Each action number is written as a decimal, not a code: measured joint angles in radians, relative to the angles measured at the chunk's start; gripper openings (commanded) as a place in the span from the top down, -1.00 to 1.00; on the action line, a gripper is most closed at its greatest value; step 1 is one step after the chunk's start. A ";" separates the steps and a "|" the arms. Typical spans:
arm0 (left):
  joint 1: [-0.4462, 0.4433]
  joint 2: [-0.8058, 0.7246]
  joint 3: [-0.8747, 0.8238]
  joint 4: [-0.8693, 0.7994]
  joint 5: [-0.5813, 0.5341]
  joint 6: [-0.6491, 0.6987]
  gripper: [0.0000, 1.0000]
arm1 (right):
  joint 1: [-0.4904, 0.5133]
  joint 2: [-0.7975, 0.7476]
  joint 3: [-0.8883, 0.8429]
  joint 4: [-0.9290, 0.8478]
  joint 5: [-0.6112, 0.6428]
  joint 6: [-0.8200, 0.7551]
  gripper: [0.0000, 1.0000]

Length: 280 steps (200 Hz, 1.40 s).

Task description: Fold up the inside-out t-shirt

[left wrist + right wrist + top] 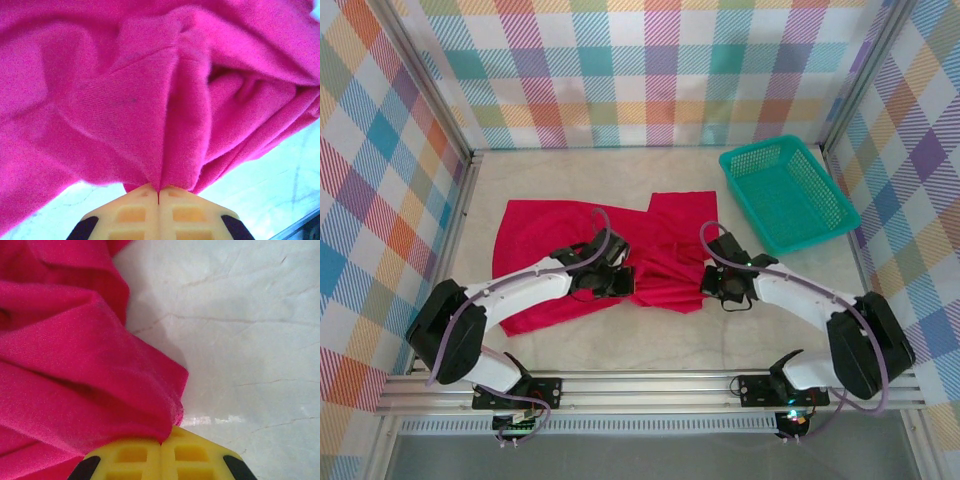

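As left pincer [159,192] and right pincer [161,442] are clamped on the shirt [540,250], cloth could be pulled free by uneven tugging.

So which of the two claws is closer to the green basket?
The right gripper, pinching the red t-shirt at the edge facing the teal basket; the left gripper grips the cloth farther away.

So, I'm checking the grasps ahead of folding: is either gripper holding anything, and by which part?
Both are shut on the t-shirt: the left gripper pinches a bunched fold of cloth, the right gripper a gathered edge.
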 measured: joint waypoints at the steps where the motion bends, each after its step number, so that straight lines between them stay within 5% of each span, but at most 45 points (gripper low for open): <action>1: -0.001 0.000 -0.001 0.000 0.000 0.000 1.00 | 0.000 0.003 0.000 -0.001 -0.003 0.000 0.68; 19: -0.023 0.000 -0.007 0.011 -0.008 0.000 1.00 | 0.018 0.004 0.015 -0.043 -0.013 0.013 0.39; 65: -0.068 -0.001 -0.007 0.031 -0.039 0.000 1.00 | 0.155 -0.068 0.157 -0.100 -0.020 0.046 0.06; 112: -0.072 -0.007 -0.016 0.042 -0.053 -0.004 1.00 | 0.190 0.159 0.214 -0.007 -0.083 0.094 0.00; 126: -0.072 -0.018 -0.025 0.041 -0.060 -0.004 1.00 | 0.190 0.255 0.251 -0.002 -0.090 0.103 0.10; 147: -0.072 -0.044 -0.037 0.039 -0.069 -0.005 1.00 | 0.190 0.362 0.323 0.005 -0.101 0.107 1.00; 178: -0.072 -0.059 -0.043 0.044 -0.087 -0.008 1.00 | 0.192 0.374 0.389 -0.008 -0.108 0.098 1.00; 212: -0.072 -0.056 -0.081 0.066 -0.106 -0.027 1.00 | 0.208 0.184 0.362 -0.029 -0.090 0.067 1.00; 250: -0.073 -0.004 -0.089 0.128 -0.114 -0.056 1.00 | 0.224 -0.193 0.051 0.167 -0.137 0.053 1.00; 280: -0.073 0.031 -0.098 0.159 -0.114 -0.078 1.00 | 0.223 -0.255 -0.196 0.320 -0.196 0.073 1.00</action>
